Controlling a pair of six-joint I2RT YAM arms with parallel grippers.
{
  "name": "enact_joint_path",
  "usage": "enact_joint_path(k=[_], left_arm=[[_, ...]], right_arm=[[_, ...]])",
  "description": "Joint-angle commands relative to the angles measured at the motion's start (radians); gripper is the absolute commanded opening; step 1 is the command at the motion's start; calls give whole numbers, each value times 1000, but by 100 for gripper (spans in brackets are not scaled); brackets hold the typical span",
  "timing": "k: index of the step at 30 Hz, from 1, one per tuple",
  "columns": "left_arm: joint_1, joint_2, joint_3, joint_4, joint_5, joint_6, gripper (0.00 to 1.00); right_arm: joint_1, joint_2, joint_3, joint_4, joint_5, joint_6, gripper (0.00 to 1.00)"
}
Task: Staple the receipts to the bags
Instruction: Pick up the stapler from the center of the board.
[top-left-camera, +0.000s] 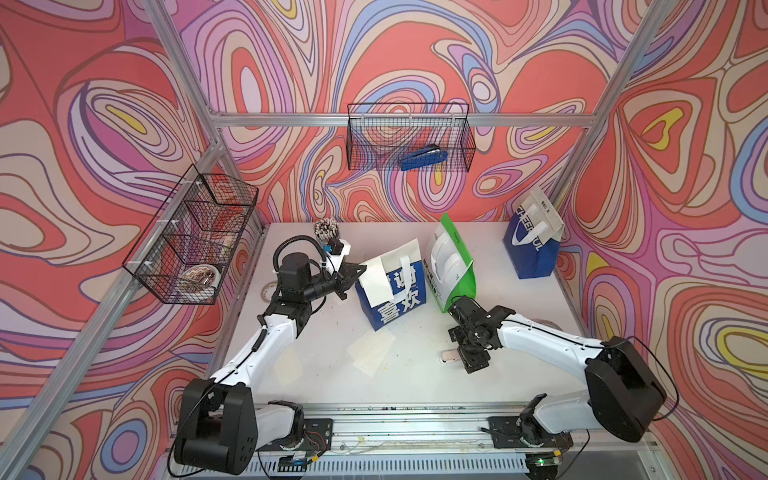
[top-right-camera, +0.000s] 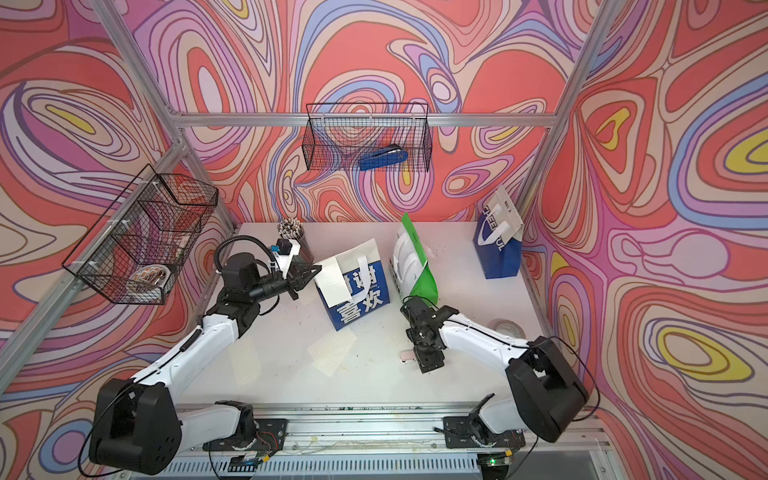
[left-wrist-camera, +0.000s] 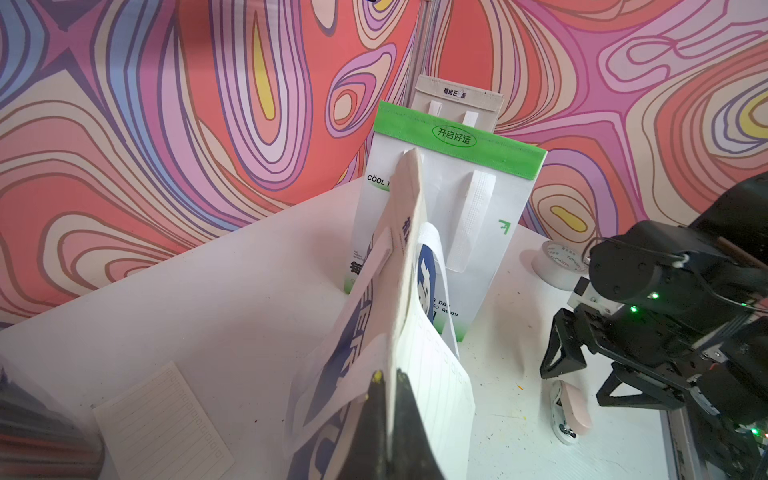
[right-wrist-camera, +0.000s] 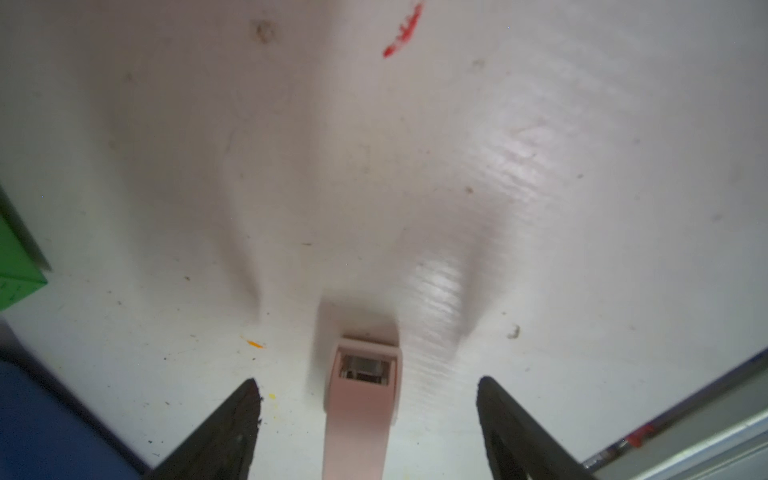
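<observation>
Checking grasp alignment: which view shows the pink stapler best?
Right wrist view: the pink stapler lies close-up inside the open right gripper. Left wrist shows it small but whole; top views, only one end.

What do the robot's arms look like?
The left arm and right arm have smooth white shells and chunky black joints. Thin black cables run along them; a ribbed black hose loops by the left wrist. The left gripper and right gripper are black, with pointy fingers.

Mid-frame, the left gripper (left-wrist-camera: 388, 376) pinches a receipt (left-wrist-camera: 436, 374) against the top edge of a blue-and-white bag (left-wrist-camera: 345, 345), a green bag (left-wrist-camera: 453, 166) stands behind, and a pink stapler (left-wrist-camera: 573, 411) lies on the table (left-wrist-camera: 249, 291) nearby.
</observation>
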Motion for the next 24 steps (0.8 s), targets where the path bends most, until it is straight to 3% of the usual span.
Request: enact_joint_path(k=[1,6,16,19,21,24], left_arm=[[-1,-24,-5,-32,-13,24,0],[-1,-28,-5,-42,-17,32,0],[-1,-29,0,-49,-8,32,0],[-1,-29,0,-48,-5,29,0],[-2,-32,-2,-45,-2,26,0],[-2,-34,-8,-20,4,10,0]], right_arm=[[-19,33,28,12,-52,-46,82],[-21,75,16,27,-101,-35,68],[-22,74,-20,25,-80,-20,28],[-22,55,-15,21,-84,-24,22],[-22,14,12,2,-56,-39,18],[-21,-61,128,-51,19,-164,12]])
